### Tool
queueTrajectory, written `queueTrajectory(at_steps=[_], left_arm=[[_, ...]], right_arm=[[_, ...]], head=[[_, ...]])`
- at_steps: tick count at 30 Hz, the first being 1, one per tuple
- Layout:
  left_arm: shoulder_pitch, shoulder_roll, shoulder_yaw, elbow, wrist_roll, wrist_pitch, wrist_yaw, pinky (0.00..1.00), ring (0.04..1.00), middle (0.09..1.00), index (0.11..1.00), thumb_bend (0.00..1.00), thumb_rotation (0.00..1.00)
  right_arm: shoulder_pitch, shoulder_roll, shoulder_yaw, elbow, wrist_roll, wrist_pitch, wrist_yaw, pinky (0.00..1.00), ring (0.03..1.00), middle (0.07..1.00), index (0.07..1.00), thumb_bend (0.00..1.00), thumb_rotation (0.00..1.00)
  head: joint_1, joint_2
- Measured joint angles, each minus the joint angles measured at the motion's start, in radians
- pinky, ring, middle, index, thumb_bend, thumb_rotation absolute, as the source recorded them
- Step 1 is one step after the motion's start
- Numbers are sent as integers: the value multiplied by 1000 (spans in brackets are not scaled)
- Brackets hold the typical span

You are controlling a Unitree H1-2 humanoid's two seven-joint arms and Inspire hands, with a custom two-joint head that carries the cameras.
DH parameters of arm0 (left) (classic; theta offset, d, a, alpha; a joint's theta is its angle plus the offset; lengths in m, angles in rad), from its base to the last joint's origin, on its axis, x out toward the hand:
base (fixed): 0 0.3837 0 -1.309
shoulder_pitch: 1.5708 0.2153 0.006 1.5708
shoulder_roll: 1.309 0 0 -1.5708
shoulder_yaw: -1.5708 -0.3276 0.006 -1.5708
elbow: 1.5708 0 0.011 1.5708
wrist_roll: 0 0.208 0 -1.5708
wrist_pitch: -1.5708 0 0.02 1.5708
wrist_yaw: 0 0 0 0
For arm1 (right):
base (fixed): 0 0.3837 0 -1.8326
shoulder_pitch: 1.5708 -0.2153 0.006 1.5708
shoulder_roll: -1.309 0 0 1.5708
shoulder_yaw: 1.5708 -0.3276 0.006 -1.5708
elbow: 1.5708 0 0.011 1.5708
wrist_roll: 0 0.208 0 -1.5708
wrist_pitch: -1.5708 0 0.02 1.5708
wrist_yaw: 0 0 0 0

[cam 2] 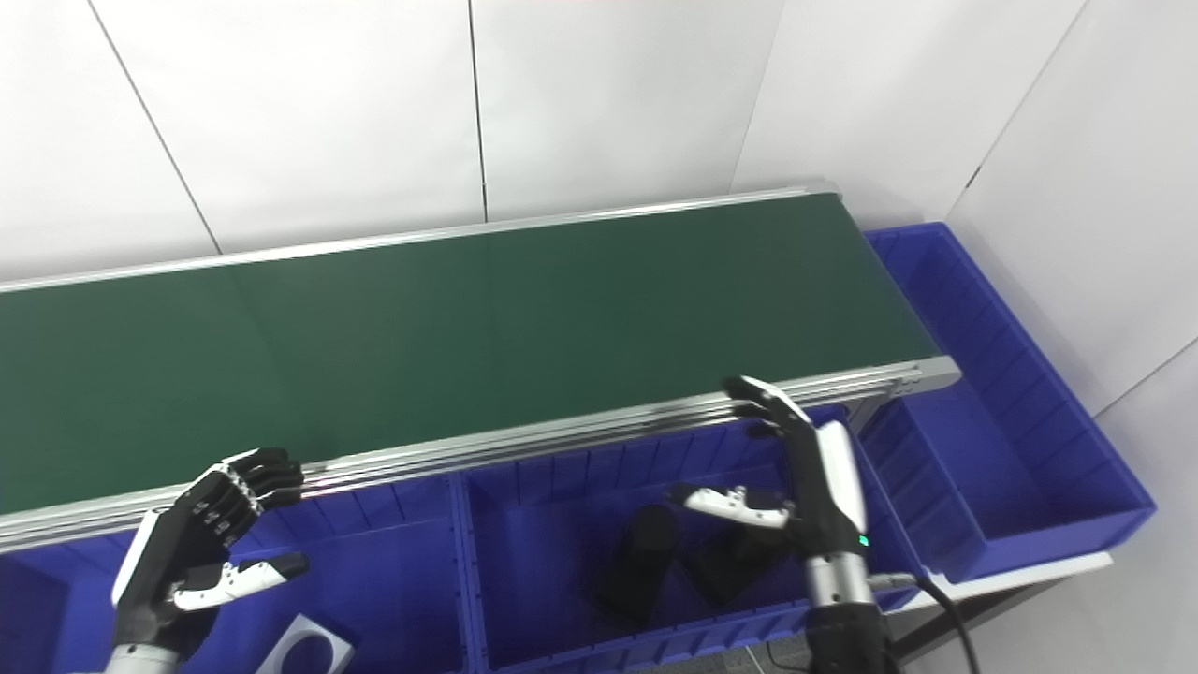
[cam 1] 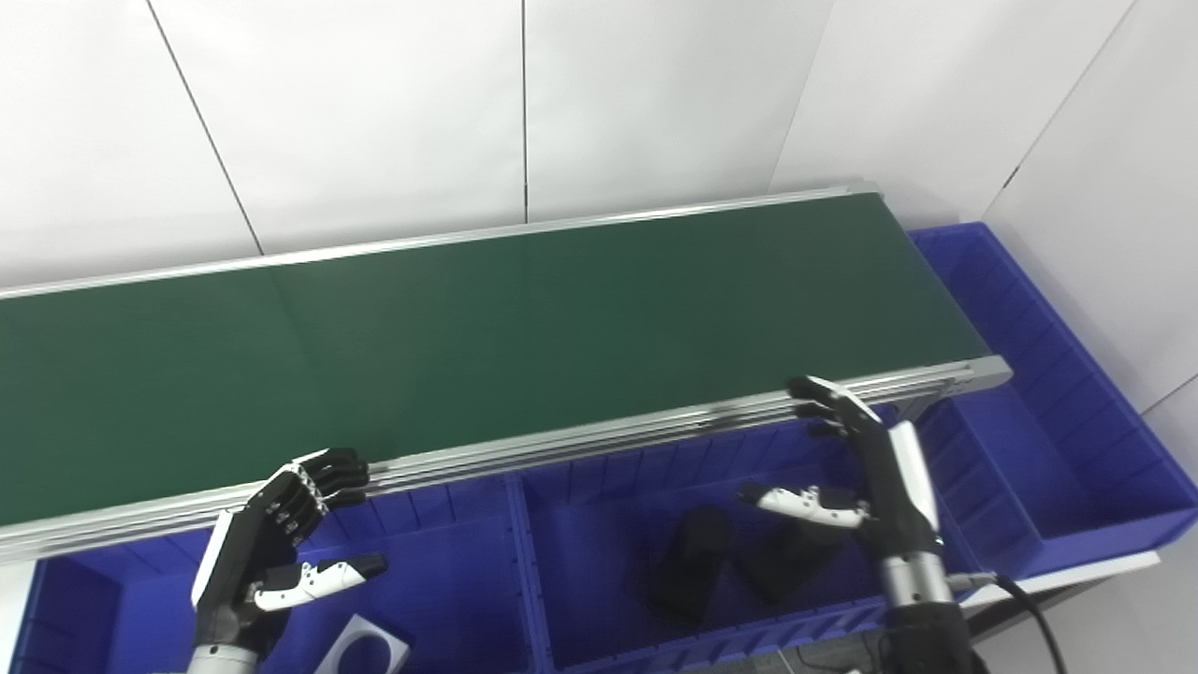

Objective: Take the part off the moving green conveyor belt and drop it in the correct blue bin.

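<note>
The green conveyor belt runs across the picture with no part on it. In front of it stand blue bins. My left hand hovers open over the left bin, fingers near the belt's front rail. My right hand is open above the middle bin, fingertips by the rail. Two black parts lie in the middle bin, under and left of the right hand. A white part with a round hole lies in the left bin, below the left hand.
A long blue bin wraps around the belt's right end. The aluminium rail edges the belt's near side. White wall panels stand behind. A black cable trails from the right forearm.
</note>
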Motion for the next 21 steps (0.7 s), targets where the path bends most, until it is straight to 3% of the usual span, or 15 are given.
queueTrajectory(at_steps=[6,7,11,14,15,16,17,21], left_arm=[[-4,0,-1,25,14,-30,-2,646,688,686,683,932,76],[-4,0,-2,27,15,-32,-4,643,688,687,684,930,73],[3,0,-9,8,37,-35,-5,651,694,697,685,924,76],[13,-5,-21,-28,59,-34,-2,645,693,707,689,912,61],[18,-8,-26,-41,60,-31,-1,645,693,711,691,908,48],[23,-11,-32,-50,60,-30,-1,643,693,713,691,908,47],[28,-14,-38,-59,61,-22,2,641,694,714,691,910,45],[41,-42,-54,-78,92,-8,23,638,683,693,683,913,14]], right_arm=[[-23,93,100,-9,3,-11,18,640,711,741,708,1000,322],[-28,103,114,-9,3,-13,22,639,710,741,707,1000,323],[-53,135,165,16,2,-38,36,629,698,733,701,1000,315],[-59,145,198,55,-2,-50,46,604,681,724,690,1000,332],[-59,147,209,70,-7,-56,48,587,672,719,686,1000,325],[-60,147,215,80,-10,-59,50,574,662,714,682,991,316],[-60,146,220,94,-13,-67,51,563,651,709,680,971,299],[-62,140,228,133,-4,-90,57,533,624,703,676,903,202]], head=[[52,2],[105,11],[146,20],[230,38],[295,50],[296,51],[348,57],[432,66]])
